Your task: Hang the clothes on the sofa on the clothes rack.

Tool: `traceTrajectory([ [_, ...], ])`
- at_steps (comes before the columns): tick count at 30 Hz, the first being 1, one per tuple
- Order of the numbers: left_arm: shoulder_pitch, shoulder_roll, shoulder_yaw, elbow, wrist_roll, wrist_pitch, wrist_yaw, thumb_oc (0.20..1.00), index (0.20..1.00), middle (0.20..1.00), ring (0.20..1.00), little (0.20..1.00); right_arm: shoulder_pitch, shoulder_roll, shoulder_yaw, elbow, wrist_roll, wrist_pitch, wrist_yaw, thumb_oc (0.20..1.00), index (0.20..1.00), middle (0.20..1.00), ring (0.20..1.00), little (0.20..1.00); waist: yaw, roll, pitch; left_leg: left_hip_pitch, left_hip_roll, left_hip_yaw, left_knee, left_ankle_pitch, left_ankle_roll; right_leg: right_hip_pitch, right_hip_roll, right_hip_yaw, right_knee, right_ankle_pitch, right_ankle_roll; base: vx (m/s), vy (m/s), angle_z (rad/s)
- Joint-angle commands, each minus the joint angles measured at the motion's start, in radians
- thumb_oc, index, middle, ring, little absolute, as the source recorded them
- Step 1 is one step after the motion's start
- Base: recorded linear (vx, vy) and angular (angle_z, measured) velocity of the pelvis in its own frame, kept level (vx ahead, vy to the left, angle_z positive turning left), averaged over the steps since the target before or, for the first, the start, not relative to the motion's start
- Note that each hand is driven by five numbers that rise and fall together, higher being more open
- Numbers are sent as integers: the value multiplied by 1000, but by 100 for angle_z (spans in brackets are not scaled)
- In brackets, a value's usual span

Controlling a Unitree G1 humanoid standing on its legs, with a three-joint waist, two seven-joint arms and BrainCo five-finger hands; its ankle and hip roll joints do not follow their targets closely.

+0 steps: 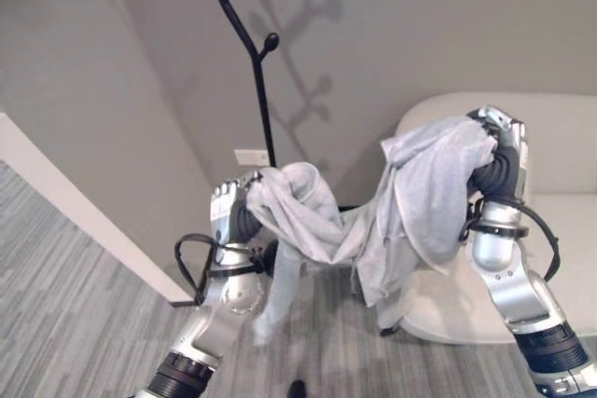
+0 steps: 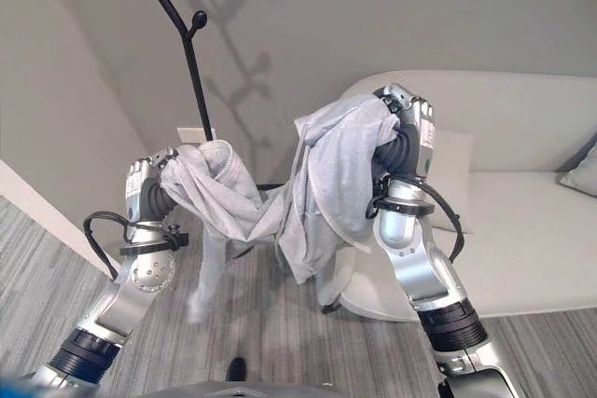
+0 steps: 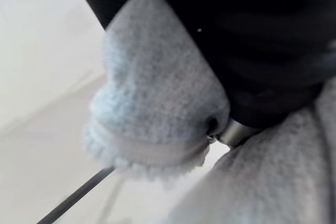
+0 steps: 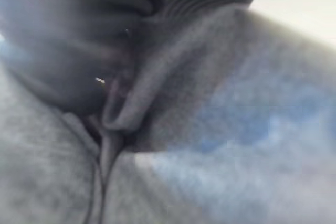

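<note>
Grey walls and striped grey carpet (image 1: 65, 305) frame a light grey hooded garment (image 1: 401, 202) held in the air, stretched between both hands. At its nine o'clock the left hand (image 1: 231, 212) grasps one bunched end; at two o'clock the right hand (image 1: 499, 151) clutches the other. Black clothes rack (image 1: 256, 62) rises at eleven o'clock, cream sofa (image 1: 560, 193) at three.

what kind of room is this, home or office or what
Probably a living room or lounge corner. A cream sofa stands against a plain grey wall, a black branching coat rack beside it, on grey carpet. Both hands hold a grey hoodie.
</note>
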Motion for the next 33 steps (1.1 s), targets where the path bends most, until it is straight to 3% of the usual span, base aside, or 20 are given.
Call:
traceTrajectory([
  [1,-56,4,0,-28,-19,-62,-22,200,200,200,200,200,0,-26,-51,-86,-4,-38,-13,200,200,200,200,200,-7,-70,-2,-26,-25,113,220,-247,-7,90,-39,-25,-306,242,29,121,73,27],
  [3,-54,3,-7,-32,-28,-64,-27,200,200,200,200,200,4,-30,-51,-87,-3,-40,-15,200,200,200,200,200,-3,-70,-11,-29,-14,107,176,-225,-10,93,-45,-25,-313,238,31,127,69,30],
  [4,-68,0,-34,-34,-34,-67,-26,200,200,200,200,200,-3,-30,-46,-83,-1,-44,-23,200,200,200,200,200,6,-62,-13,-63,16,55,83,-139,-30,100,-45,-9,-318,223,31,207,126,32],
  [6,-112,-17,-76,-19,-52,-73,-29,200,200,200,200,200,-17,-38,-47,-63,4,-43,-41,200,200,200,200,200,6,-58,-9,-122,75,2,-92,-63,-68,130,-63,30,-297,151,29,375,240,18],
  [11,-140,-36,-109,2,-63,-81,-25,200,200,200,200,200,-27,-48,-44,-47,-3,-39,-43,200,200,200,200,200,17,-43,-13,-184,120,-26,-124,-38,-101,192,-103,95,-278,107,45,278,246,-17],
  [14,-138,-33,-118,1,-66,-90,-32,200,200,200,200,200,-24,-48,-45,-60,-13,-40,-33,200,200,200,200,200,31,-27,-20,-166,134,-22,-109,-13,-108,215,-148,123,-292,117,66,298,385,-72],
  [15,-134,-32,-123,5,-60,-96,-30,200,200,200,200,200,-16,-42,-47,-69,-21,-43,-34,200,200,200,200,200,30,-19,-25,-163,131,-14,-88,-7,-108,219,-173,126,-294,132,78,394,560,-95],
  [16,-142,-20,-131,26,-58,-95,-5,200,200,200,200,200,-14,-28,-37,-67,-23,-36,-29,200,200,200,200,200,29,-25,-29,-164,104,11,-12,-12,-103,208,-219,126,-293,194,104,330,442,-69],
  [17,-144,-21,-132,29,-58,-96,-3,200,200,200,200,200,-15,-28,-37,-65,-23,-36,-29,200,200,200,200,200,30,-29,-32,-165,100,15,-7,-24,-102,210,-225,125,-299,192,103,279,372,-34],
  [20,-154,33,-138,35,-19,-86,4,200,200,200,200,200,-15,-20,-69,-42,-64,-4,-67,200,200,200,200,200,18,-43,-52,-147,68,65,19,-65,-76,168,-289,146,-260,341,143,241,310,-10],
  [21,-155,44,-133,29,-12,-80,8,200,200,200,200,200,-15,-14,-77,-40,-67,6,-73,200,200,200,200,200,22,-46,-57,-136,64,73,15,-78,-66,158,-298,145,-254,360,148,219,304,-20],
  [24,-169,84,-108,18,2,-63,40,200,200,200,200,200,-29,11,-104,-15,-61,25,-117,200,200,200,200,200,23,-33,-60,-99,42,89,7,-96,-25,102,-317,148,-167,452,141,165,321,-32],
  [25,-167,112,-79,1,22,-47,52,200,200,200,200,200,-35,17,-116,0,-79,42,-133,200,200,200,200,200,28,-8,-56,-56,47,112,-13,-110,-4,65,-335,103,-99,475,106,181,312,-37],
  [27,-160,127,-59,-13,36,-36,58,200,200,200,200,200,-31,22,-124,-1,-78,42,-139,200,200,200,200,200,27,5,-54,-36,50,119,-24,-116,0,62,-344,70,-80,466,96,132,227,-43],
  [28,-157,134,-45,-16,54,-28,60,200,200,200,200,200,-27,23,-131,-1,-81,47,-141,200,200,200,200,200,25,10,-58,-19,47,122,-30,-122,3,56,-344,51,-75,469,98,211,273,-38],
  [30,-129,155,18,-35,98,-28,59,200,200,200,200,200,10,7,-172,-29,-104,44,-142,200,200,200,200,200,4,4,-83,43,8,131,-74,-142,8,69,-279,35,-129,457,118,194,197,-21],
  [31,-125,155,20,-39,98,-28,58,200,200,200,200,200,13,8,-172,-33,-104,44,-141,200,200,200,200,200,3,4,-82,42,8,132,-76,-135,9,68,-278,37,-129,460,119,129,99,-10],
  [32,-119,169,48,-48,112,-28,58,200,200,200,200,200,19,-2,-192,-44,-111,39,-140,200,200,200,200,200,0,5,-92,61,0,135,-95,-140,9,58,-240,36,-159,424,127,223,129,-9],
  [33,-123,186,84,-61,122,-22,63,200,200,200,200,200,15,-20,-216,-54,-120,33,-149,200,200,200,200,200,-2,11,-97,102,-8,134,-114,-153,13,13,-171,14,-218,334,133,226,117,-10],
])
